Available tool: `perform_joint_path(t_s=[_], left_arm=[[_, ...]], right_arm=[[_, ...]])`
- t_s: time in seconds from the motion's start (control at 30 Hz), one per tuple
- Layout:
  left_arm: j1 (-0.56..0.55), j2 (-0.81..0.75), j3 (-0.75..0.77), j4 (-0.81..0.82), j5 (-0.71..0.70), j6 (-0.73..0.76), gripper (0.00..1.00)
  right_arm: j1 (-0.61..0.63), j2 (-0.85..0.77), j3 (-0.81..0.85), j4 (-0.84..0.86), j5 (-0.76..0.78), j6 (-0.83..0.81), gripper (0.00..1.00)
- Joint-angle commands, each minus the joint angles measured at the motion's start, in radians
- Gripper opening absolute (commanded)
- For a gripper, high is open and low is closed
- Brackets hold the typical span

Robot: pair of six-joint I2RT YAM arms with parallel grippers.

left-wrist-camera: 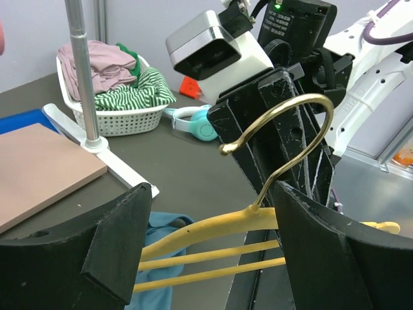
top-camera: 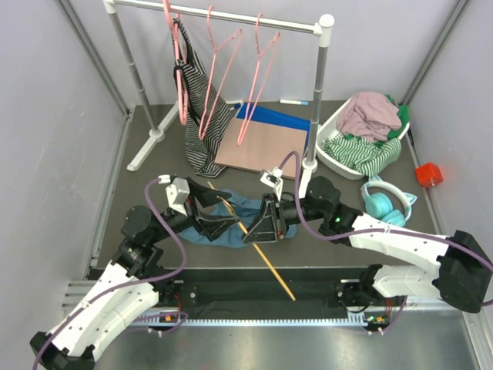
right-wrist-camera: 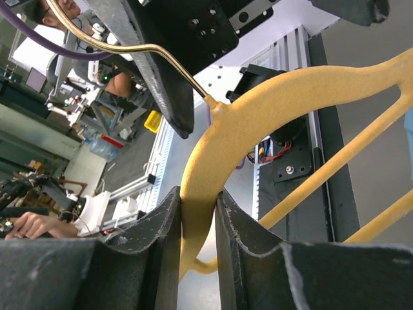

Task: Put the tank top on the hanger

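The yellow-orange hanger (top-camera: pixel 258 253) is held slantwise in the air above the middle front of the table, over the teal-blue tank top (top-camera: pixel 235 206), which is crumpled flat beneath both grippers. My right gripper (top-camera: pixel 266 220) is shut on the hanger's thick shoulder (right-wrist-camera: pixel 206 161) just below the metal hook (right-wrist-camera: pixel 129 44). My left gripper (top-camera: pixel 208 218) is open, and the hanger's arm and bars (left-wrist-camera: pixel 206 231) pass between its wide-apart jaws (left-wrist-camera: pixel 208 194). The hook (left-wrist-camera: pixel 303 123) curves up in front of the right gripper's black body. A bit of tank top (left-wrist-camera: pixel 158 258) shows below the hanger.
A white clothes rack (top-camera: pixel 223 19) at the back holds pink hangers (top-camera: pixel 258 77) and a striped garment (top-camera: pixel 202 108). A brown board (top-camera: pixel 262 146) lies on a blue mat. A white basket (top-camera: pixel 327 150) of clothes, teal headphones (top-camera: pixel 381 202) and a red cube (top-camera: pixel 429 174) sit at the right.
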Motion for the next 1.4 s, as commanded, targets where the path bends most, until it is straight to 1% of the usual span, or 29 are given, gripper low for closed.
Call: perform_joint_path(t_s=[0.0, 0.13, 0.27, 0.4, 0.5, 0.6, 0.63, 0.7, 0.73, 0.83, 0.87, 0.97, 1.03, 1.13, 1.17, 1.23, 1.27, 1.3, 1.33, 1.37], left_arm=[[-0.001, 0.009, 0.027, 0.077, 0.003, -0.002, 0.81], [-0.002, 0.061, 0.022, 0.146, 0.003, -0.033, 0.81], [-0.013, 0.099, 0.027, 0.181, -0.010, -0.036, 0.80], [-0.032, 0.122, 0.018, 0.230, -0.028, -0.050, 0.78], [-0.059, 0.151, 0.016, 0.264, -0.046, -0.050, 0.75], [-0.094, 0.188, 0.024, 0.269, -0.059, -0.037, 0.67], [-0.111, 0.200, 0.033, 0.263, -0.065, -0.022, 0.61], [-0.124, 0.206, 0.039, 0.247, -0.079, -0.008, 0.54], [-0.131, 0.206, 0.042, 0.235, -0.088, 0.004, 0.45], [-0.131, 0.203, 0.044, 0.215, -0.097, 0.021, 0.27], [-0.131, 0.202, 0.042, 0.212, -0.100, 0.024, 0.16], [-0.133, 0.191, 0.044, 0.185, -0.111, 0.044, 0.00], [-0.133, 0.179, 0.045, 0.165, -0.129, 0.068, 0.00], [-0.133, 0.161, 0.039, 0.132, -0.158, 0.096, 0.00], [-0.133, 0.157, 0.036, 0.126, -0.175, 0.102, 0.00], [-0.133, 0.142, 0.021, 0.126, -0.192, 0.118, 0.00], [-0.133, 0.136, 0.015, 0.126, -0.212, 0.122, 0.00], [-0.133, 0.128, 0.009, 0.131, -0.223, 0.133, 0.00], [-0.133, 0.125, -0.002, 0.132, -0.235, 0.139, 0.00], [-0.133, 0.124, -0.007, 0.131, -0.246, 0.145, 0.00]], right_arm=[[0.005, -0.005, -0.006, 0.150, 0.003, 0.016, 0.00], [0.005, 0.015, -0.020, 0.209, -0.006, 0.044, 0.00], [0.005, 0.004, -0.032, 0.216, -0.010, 0.044, 0.00], [0.004, -0.013, -0.034, 0.215, -0.010, 0.038, 0.00], [0.004, -0.017, -0.035, 0.215, -0.009, 0.035, 0.00], [0.002, -0.020, -0.040, 0.215, -0.006, 0.031, 0.00], [0.002, -0.024, -0.043, 0.215, -0.004, 0.030, 0.00], [-0.001, -0.033, -0.052, 0.213, 0.002, 0.028, 0.00], [-0.004, -0.037, -0.054, 0.212, 0.003, 0.028, 0.00], [-0.012, -0.056, -0.058, 0.186, 0.019, 0.013, 0.00], [-0.013, -0.060, -0.057, 0.176, 0.029, 0.007, 0.00], [-0.019, -0.074, -0.052, 0.137, 0.052, -0.014, 0.00], [-0.022, -0.083, -0.046, 0.097, 0.080, -0.034, 0.00], [-0.027, -0.085, -0.038, 0.040, 0.115, -0.060, 0.07], [-0.029, -0.086, -0.032, 0.026, 0.123, -0.067, 0.17], [-0.032, -0.083, -0.029, -0.005, 0.135, -0.077, 0.26], [-0.036, -0.082, -0.024, -0.011, 0.137, -0.079, 0.34], [-0.039, -0.080, -0.021, -0.023, 0.138, -0.084, 0.39], [-0.041, -0.079, -0.021, -0.031, 0.141, -0.090, 0.50], [-0.051, -0.080, -0.018, -0.038, 0.141, -0.091, 0.55]])
